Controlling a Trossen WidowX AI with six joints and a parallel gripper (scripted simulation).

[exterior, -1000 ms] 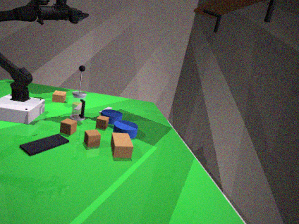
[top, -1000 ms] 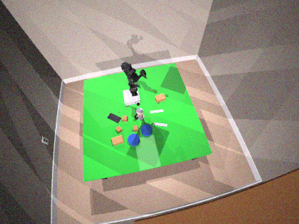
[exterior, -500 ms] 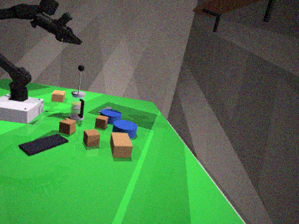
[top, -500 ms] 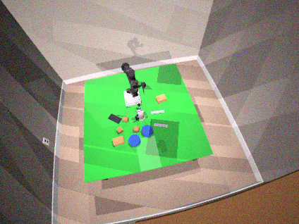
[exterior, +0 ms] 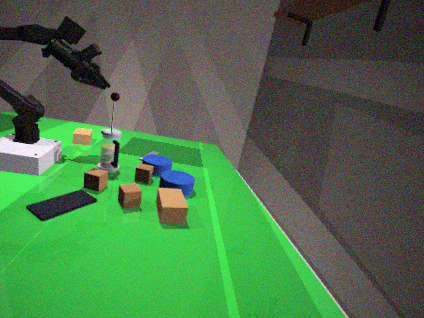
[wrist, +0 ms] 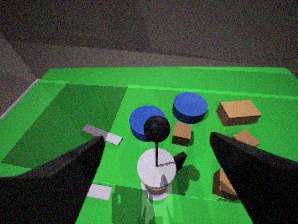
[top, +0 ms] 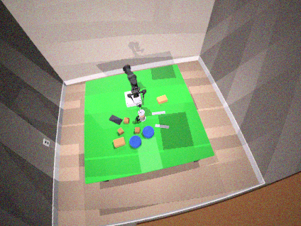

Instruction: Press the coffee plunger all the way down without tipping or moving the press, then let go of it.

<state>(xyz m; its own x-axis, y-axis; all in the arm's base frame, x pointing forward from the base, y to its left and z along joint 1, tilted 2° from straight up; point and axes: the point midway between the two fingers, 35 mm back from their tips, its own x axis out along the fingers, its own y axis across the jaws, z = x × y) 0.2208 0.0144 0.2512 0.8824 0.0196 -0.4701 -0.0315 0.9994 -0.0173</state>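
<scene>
Poised above and just short of the plunger knob [exterior: 115, 96], with the gripper [exterior: 100, 82] spread wide and holding nothing. Standing upright on the green table [exterior: 150, 260], the coffee press [exterior: 110, 150], rod fully raised, close beside two blue discs [exterior: 167, 172] and several brown blocks [exterior: 131, 195]. Seen from the wrist, knob [wrist: 157, 129] roughly centred between the dark fingers. Best done by closing on the knob squarely over the rod, then pushing straight down, slowly, with no sideways drag likely to tip the glass.
</scene>
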